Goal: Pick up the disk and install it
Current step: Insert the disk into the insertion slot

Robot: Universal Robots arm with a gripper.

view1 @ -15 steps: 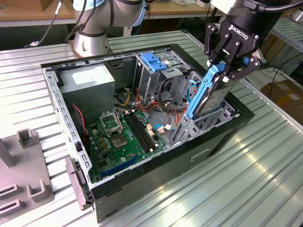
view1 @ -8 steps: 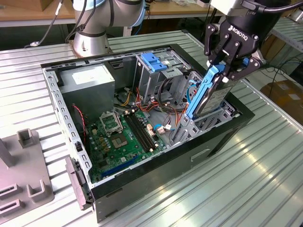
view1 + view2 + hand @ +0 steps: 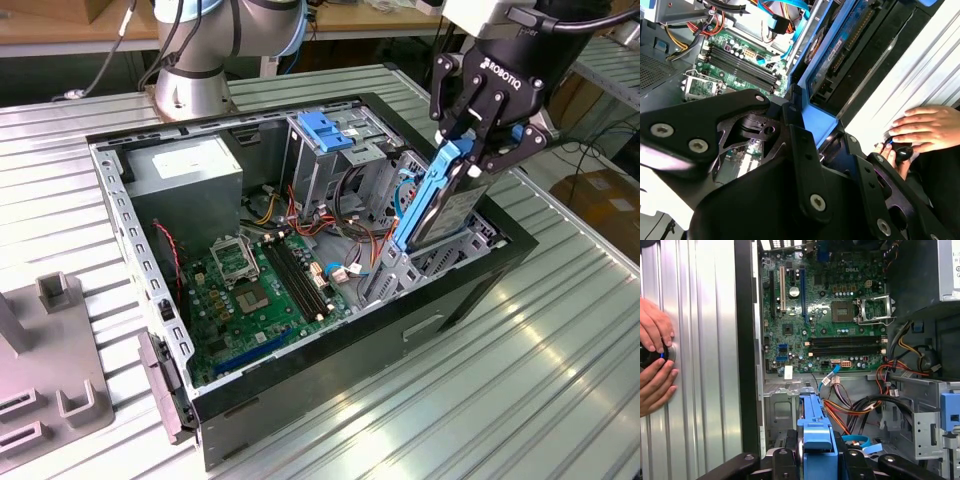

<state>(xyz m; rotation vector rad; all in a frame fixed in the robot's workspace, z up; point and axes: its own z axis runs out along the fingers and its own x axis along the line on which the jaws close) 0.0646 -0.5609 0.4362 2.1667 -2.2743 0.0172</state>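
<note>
The disk point(image 3: 455, 205), a silver-grey drive in a blue bracket, hangs tilted over the open computer case point(image 3: 120, 230). Its lower end reaches down into the drive bay at the case's corner on the exterior view's right. My black gripper point(image 3: 480, 140) is opening around the disk's upper end. In the first wrist view the disk's blue bracket point(image 3: 817, 425) points down toward the bay floor between my fingers point(image 3: 782, 462). The second wrist view shows the disk point(image 3: 840, 45) edge-on, with its bracket running along the case wall.
Inside the case lie a green motherboard point(image 3: 250, 290), a grey power supply point(image 3: 190, 170), a metal cage with a blue handle point(image 3: 325, 130) and loose cables point(image 3: 860, 410). A person's hands point(image 3: 655, 330) rest on the ribbed table beside the case. A grey fixture point(image 3: 50, 350) stands at the exterior view's left.
</note>
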